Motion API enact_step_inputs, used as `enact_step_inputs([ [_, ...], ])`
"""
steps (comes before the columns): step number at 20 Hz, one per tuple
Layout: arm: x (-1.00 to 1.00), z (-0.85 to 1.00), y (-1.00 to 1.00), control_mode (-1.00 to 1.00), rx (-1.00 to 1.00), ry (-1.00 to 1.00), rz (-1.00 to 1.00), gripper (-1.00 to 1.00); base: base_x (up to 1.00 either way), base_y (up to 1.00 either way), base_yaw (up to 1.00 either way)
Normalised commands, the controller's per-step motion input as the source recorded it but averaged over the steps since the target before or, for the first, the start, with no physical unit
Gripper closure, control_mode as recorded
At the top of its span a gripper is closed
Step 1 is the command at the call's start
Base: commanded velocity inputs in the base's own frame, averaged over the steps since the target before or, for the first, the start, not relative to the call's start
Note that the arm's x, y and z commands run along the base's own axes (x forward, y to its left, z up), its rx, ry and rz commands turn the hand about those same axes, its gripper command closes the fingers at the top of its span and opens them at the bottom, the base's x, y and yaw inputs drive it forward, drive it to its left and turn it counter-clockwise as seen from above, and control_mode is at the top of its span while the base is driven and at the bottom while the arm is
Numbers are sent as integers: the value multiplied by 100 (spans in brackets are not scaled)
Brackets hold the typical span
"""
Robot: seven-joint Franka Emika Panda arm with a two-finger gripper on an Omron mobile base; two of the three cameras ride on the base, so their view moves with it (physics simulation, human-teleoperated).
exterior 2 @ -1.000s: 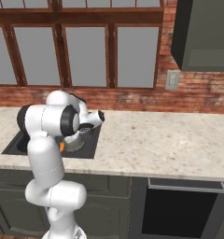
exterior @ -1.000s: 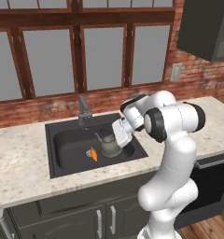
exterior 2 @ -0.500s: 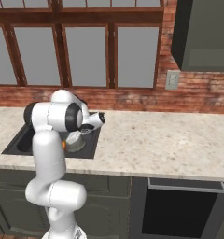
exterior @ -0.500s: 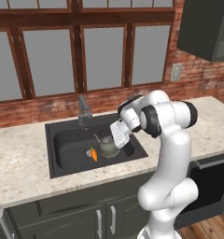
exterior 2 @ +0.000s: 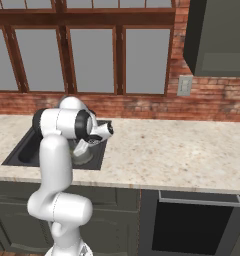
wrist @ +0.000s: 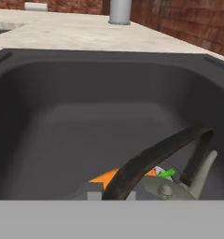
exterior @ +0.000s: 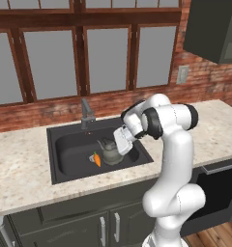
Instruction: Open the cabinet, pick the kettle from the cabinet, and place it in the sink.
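**Grey kettle sitting in the sink, gripper just above it**

Charcoal sink (exterior: 65, 144) is holding two things: one kettle (exterior: 109, 151) and one carrot (exterior: 96, 159). The kettle is standing upright on the basin floor toward the right half, and the carrot is lying just beside it on its left, touching or nearly so. One faucet (exterior: 86, 114) is rising from the back rim.

The gripper (exterior: 122, 142) is hanging just above and to the right of the kettle, tilted down toward it. From the hand camera, the kettle's dark arched handle (wrist: 156, 156) is crossing the lower middle of the view, very close to the lens, with the spout (wrist: 203, 175) sticking up at the right and a sliver of orange carrot (wrist: 104, 177) showing behind the handle. The fingertips are not clearly showing there, and the base views are too coarse, so I cannot tell whether the jaws are spread or closed on the handle.

One cabinet (exterior 2: 219, 37) is hanging on the brick wall, well apart to the right. From the right base camera, the arm is covering most of the kettle (exterior 2: 84, 157).
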Motion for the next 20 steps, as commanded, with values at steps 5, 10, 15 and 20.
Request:
enact_step_inputs([
  [5,24,-22,0,-100,1,0,0,100,0,0,0],
  [10,24,-19,0,-100,0,0,0,100,0,0,0],
  [15,1,-27,1,-100,0,0,2,100,0,0,0],
  [20,-7,-32,4,-100,0,-3,1,100,0,0,0],
])
